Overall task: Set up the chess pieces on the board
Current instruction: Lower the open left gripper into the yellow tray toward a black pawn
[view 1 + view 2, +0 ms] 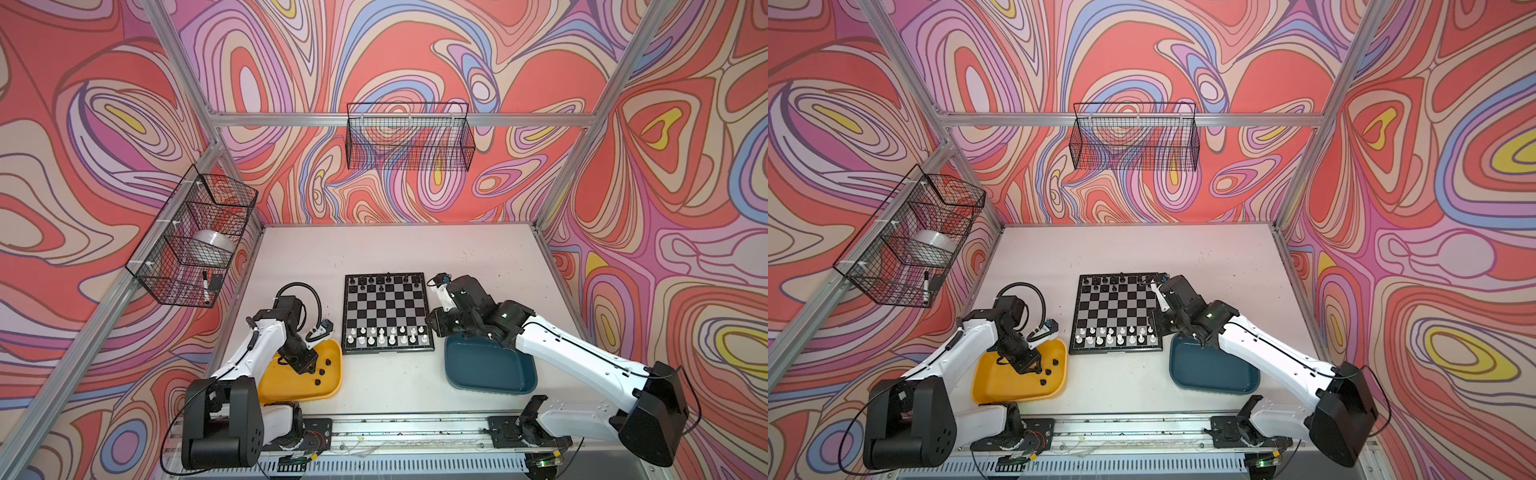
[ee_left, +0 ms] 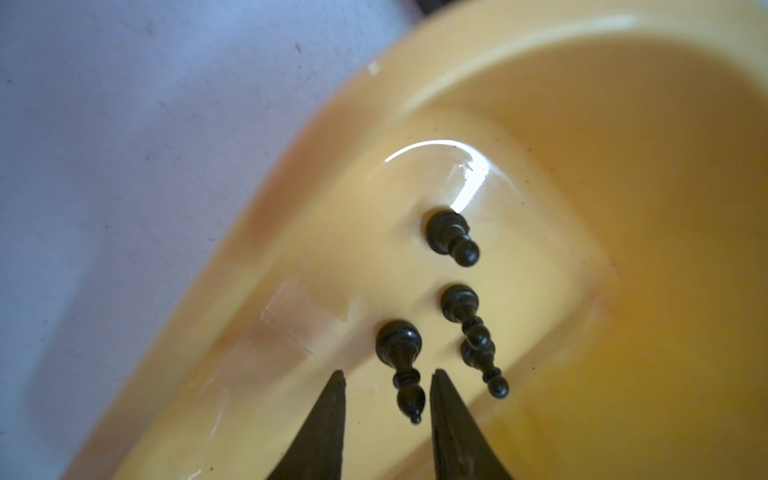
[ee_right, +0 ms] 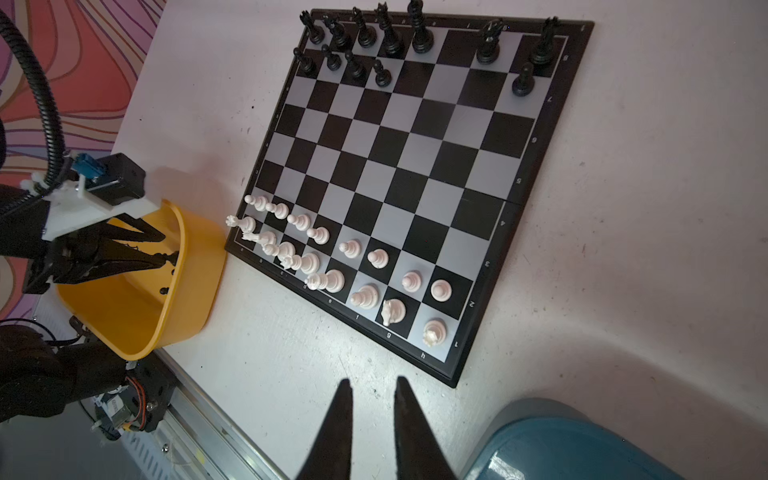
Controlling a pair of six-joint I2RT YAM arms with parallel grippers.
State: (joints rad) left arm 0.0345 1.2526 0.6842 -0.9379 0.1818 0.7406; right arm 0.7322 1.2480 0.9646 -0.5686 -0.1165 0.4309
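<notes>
1. Left wrist view: the left gripper (image 2: 386,376) is partly open inside the yellow tray (image 2: 582,104). A black bishop (image 2: 401,361) stands between its fingertips (image 2: 332,411). A thin gap shows on each side, so it holds nothing.
2. 3 more black pieces (image 2: 453,237) stand just beside the bishop, toward the tray's rounded corner; 2 of them overlap in this view.
3. In both top views the yellow tray sits near the table's (image 1: 395,249) near left corner, just beside the board's (image 1: 386,309) near left corner.
4. The board lies flat on the table between the yellow tray and the teal tray (image 1: 490,370).
5. 16 white pieces (image 3: 378,258) fill the 2 rows along the board's near edge.
6. 12 black pieces stand along its far edge: 7 in the edge row and 5 in the next row.
7. Right wrist view: the right gripper (image 3: 372,380) has its jaws only a little apart and grips nothing. It hangs over the table beside the board's near right corner, at the teal tray's far edge.
</notes>
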